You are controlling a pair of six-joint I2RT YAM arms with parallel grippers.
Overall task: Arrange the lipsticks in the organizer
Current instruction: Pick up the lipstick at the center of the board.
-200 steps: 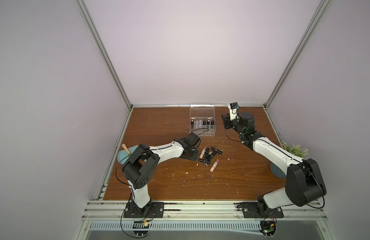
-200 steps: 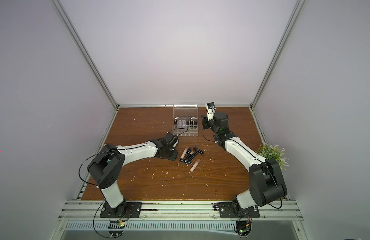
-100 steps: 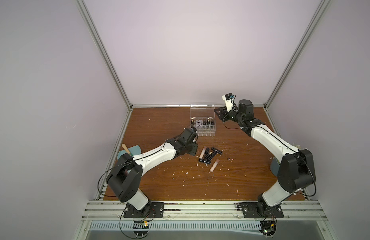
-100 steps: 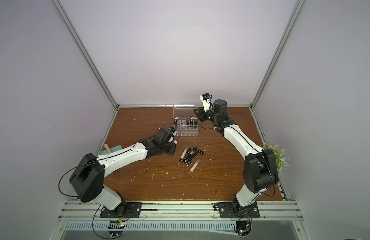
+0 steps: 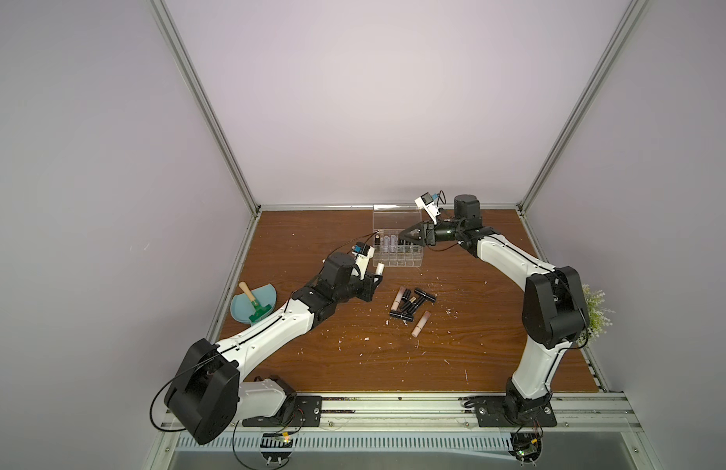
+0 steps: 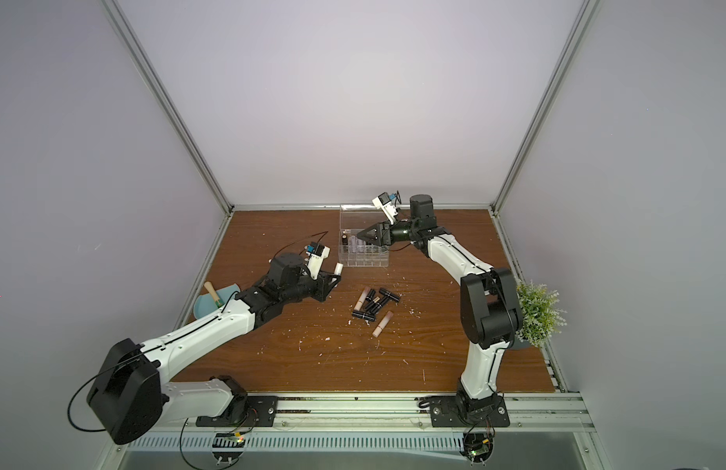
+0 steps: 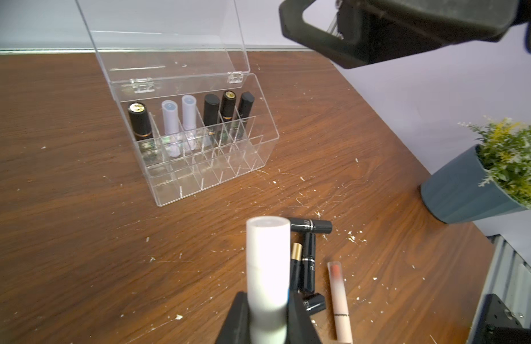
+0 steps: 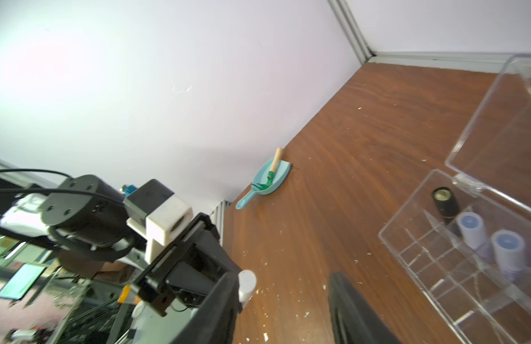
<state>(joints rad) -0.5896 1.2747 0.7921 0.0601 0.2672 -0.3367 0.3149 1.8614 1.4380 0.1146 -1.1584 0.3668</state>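
Observation:
My left gripper (image 7: 268, 300) is shut on a white lipstick (image 7: 268, 262), held upright a little in front of the organizer's left end in both top views (image 5: 380, 268) (image 6: 338, 268). The organizer (image 7: 204, 175) is a clear box with its lid raised; its back row holds several lipsticks, black ones and two lavender ones (image 7: 180, 119). My right gripper (image 5: 406, 236) (image 8: 283, 297) hovers over the organizer's right half, open, with nothing between its fingers. Several loose lipsticks (image 5: 412, 303) (image 6: 375, 301), mostly black, lie piled on the table, with a beige-pink one (image 7: 341, 300) beside them.
A light-blue dustpan (image 5: 251, 305) (image 8: 270, 178) with a green wooden-handled tool lies at the table's left edge. A potted plant (image 6: 536, 313) (image 7: 496, 175) stands at the right edge behind my right arm. White crumbs are scattered over the wood.
My left arm has risen from the pile with the white lipstick. My right gripper has swung left over the organizer, and its jaws have widened.

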